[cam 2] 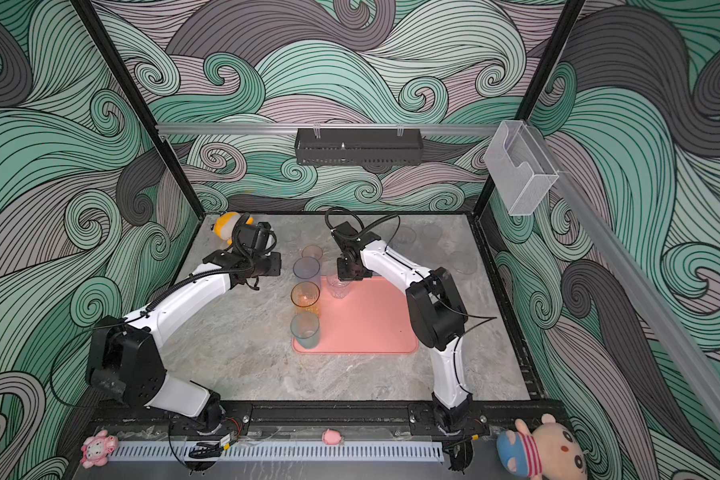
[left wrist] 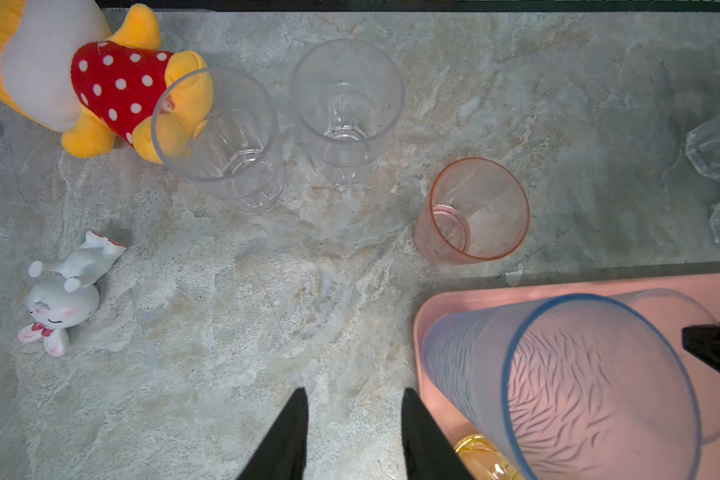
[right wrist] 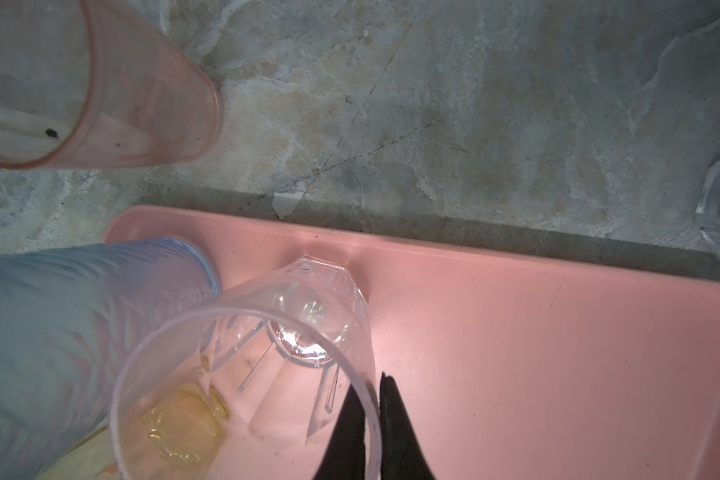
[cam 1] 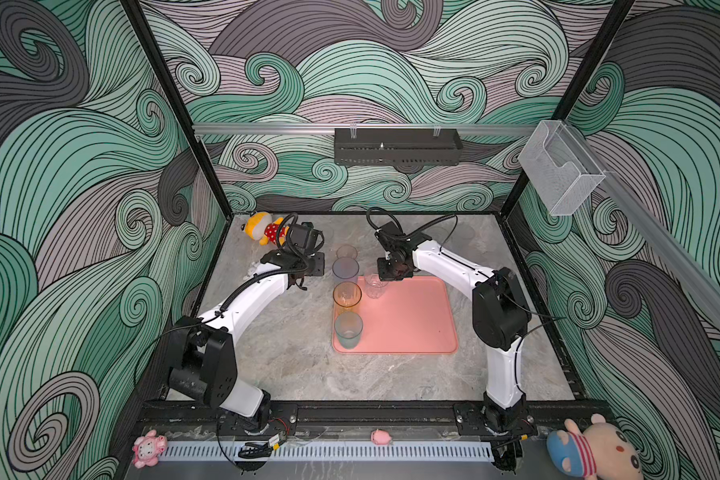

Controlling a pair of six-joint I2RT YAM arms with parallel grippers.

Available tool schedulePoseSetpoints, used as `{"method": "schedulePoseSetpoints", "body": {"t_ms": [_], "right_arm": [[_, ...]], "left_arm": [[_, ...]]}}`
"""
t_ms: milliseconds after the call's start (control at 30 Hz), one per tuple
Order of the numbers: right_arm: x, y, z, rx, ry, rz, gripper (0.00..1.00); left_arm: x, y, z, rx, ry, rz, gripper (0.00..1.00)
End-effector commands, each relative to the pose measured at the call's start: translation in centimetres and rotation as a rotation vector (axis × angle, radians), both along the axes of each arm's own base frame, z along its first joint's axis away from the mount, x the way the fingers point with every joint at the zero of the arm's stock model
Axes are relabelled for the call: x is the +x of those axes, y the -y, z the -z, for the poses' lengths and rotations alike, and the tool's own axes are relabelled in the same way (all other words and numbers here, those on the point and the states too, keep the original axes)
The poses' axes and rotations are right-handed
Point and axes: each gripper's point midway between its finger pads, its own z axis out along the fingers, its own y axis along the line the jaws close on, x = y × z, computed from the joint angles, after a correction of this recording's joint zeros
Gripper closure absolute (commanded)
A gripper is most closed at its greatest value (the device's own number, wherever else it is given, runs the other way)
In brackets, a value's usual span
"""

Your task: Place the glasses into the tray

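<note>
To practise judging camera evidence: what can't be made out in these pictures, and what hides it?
1. Clear glass in the right hand: whether its base touches the tray. In both top views the hand partly covers it; the right wrist view looks down through it.
2. Faint glasses at far right: count unsure, nearly invisible in a top view.
3. Yellow glass: left wrist view, cut by the edge, behind the blue glass.

A robot lab's test booth: a left arm (cam 1: pixel 246 299) and a right arm (cam 1: pixel 445 262) are bolted to a black rail (cam 1: pixel 371 415) along a stone-patterned table (cam 1: pixel 308 374), enclosed by black frame posts (cam 1: pixel 171 104) and wave-printed walls (cam 1: pixel 350 62).
</note>
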Motion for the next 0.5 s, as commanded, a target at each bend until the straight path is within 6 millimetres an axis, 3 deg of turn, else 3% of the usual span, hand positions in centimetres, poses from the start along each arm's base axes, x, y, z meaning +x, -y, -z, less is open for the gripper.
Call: {"method": "schedulePoseSetpoints", "body": {"t_ms": [0,167,267,467], "right_arm": [[0.1,0.2,0.9,-0.04,-0.012,0.016,0.89],[0.1,0.1,0.6,-0.026,-0.006,0.023,0.88],[0.0,-0.3,0.0,0.011,-0.011,0.027,0.82],[-0.9,-0.2,-4.6,0.115,0.051,0.033,0.64]], "left_arm": [[0.2,0.0,-0.4,-0.017,-0.004,-0.01,0.59],[0.2,-0.1,-0.1,-0.015,-0.011,-0.012,0.59],[0.3,-0.2,0.1,-0.01,-0.015,-0.016,0.59],[0.3,-1.9,-1.6,-0.012,0.019,-0.07,0.59]]}}
